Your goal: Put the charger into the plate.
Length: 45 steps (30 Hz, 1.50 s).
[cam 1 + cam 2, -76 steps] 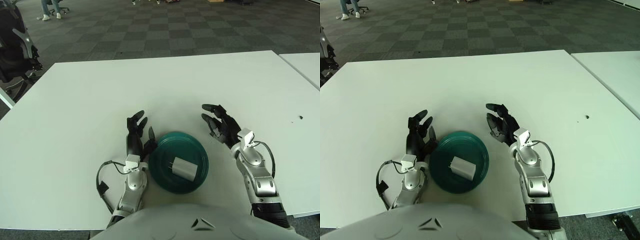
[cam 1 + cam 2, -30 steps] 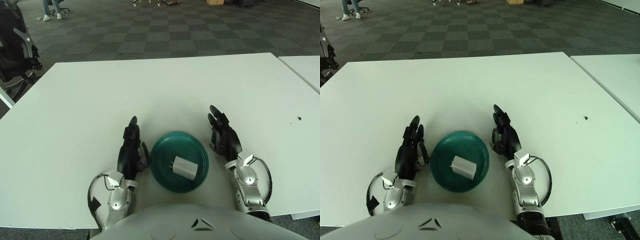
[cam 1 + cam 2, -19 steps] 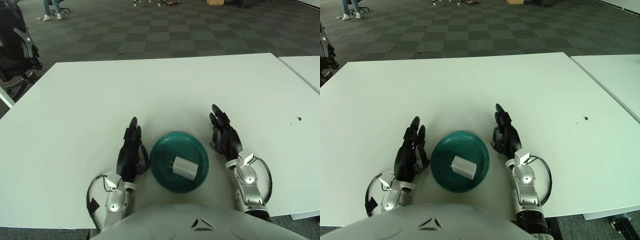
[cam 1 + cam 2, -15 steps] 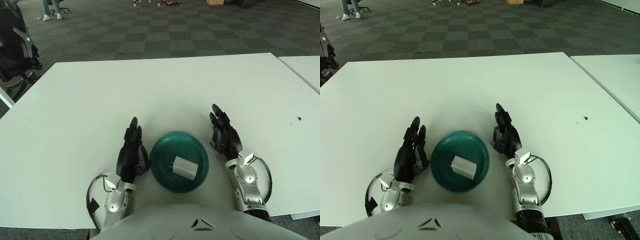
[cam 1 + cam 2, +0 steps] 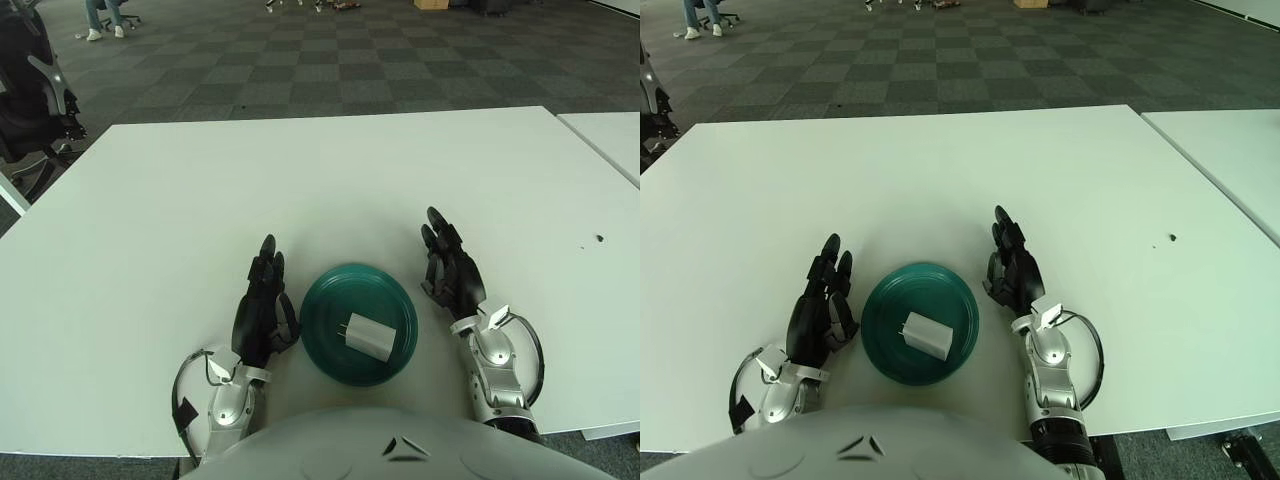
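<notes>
A white charger block [image 5: 368, 335] lies inside the dark green plate [image 5: 335, 290] near the table's front edge. My left hand [image 5: 264, 299] shows just left of the plate, black fingers stretched forward and holding nothing. My right hand [image 5: 451, 270] shows just right of the plate, fingers also extended and empty. Neither hand touches the charger.
The white table [image 5: 300, 180] stretches far ahead and to both sides. A second white table [image 5: 610, 130] stands at the right, with a gap between. A small dark speck [image 5: 598, 238] lies at the right. A black chair [image 5: 30, 90] stands off the left corner.
Both hands drew back toward my body and their fingers straightened over the first second and a half; since then they have hardly shifted. The charger and plate stay put.
</notes>
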Each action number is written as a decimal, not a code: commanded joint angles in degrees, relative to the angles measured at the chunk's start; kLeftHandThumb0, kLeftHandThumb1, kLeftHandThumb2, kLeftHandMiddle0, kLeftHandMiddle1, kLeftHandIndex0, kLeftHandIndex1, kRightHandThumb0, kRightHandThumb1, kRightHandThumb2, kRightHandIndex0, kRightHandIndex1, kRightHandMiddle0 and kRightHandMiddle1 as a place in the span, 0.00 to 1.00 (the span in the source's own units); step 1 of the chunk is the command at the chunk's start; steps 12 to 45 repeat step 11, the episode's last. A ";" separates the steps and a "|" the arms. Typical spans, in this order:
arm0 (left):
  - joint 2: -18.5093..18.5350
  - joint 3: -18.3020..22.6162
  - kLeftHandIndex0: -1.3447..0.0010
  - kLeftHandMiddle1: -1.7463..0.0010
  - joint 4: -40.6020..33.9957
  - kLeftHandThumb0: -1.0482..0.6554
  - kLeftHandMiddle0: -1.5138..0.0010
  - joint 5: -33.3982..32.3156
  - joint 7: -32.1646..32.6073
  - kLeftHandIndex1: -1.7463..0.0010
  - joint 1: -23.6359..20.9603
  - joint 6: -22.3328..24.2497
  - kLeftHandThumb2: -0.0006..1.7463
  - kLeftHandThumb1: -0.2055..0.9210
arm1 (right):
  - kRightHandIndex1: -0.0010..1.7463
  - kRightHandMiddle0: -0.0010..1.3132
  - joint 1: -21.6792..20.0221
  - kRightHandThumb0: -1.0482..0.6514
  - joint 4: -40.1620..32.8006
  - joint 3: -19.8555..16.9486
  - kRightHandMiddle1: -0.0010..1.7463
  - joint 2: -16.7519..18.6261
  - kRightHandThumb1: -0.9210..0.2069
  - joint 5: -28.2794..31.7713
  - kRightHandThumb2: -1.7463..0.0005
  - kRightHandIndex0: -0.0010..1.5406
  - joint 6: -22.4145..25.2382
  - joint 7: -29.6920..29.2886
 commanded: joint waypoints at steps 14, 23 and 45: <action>-0.88 2.00 1.00 1.00 2.16 0.01 1.00 -0.74 1.78 1.00 4.35 5.01 0.63 1.00 | 0.00 0.00 12.22 0.07 -0.25 4.28 0.00 3.32 0.00 -1.86 0.48 0.00 8.70 -4.35; -0.88 2.00 1.00 1.00 2.16 0.01 1.00 -0.74 1.78 1.00 4.35 5.01 0.63 1.00 | 0.00 0.00 12.22 0.07 -0.25 4.28 0.00 3.32 0.00 -1.86 0.48 0.00 8.70 -4.35; -0.88 2.00 1.00 1.00 2.16 0.01 1.00 -0.74 1.78 1.00 4.35 5.01 0.63 1.00 | 0.00 0.00 12.22 0.07 -0.25 4.28 0.00 3.32 0.00 -1.86 0.48 0.00 8.70 -4.35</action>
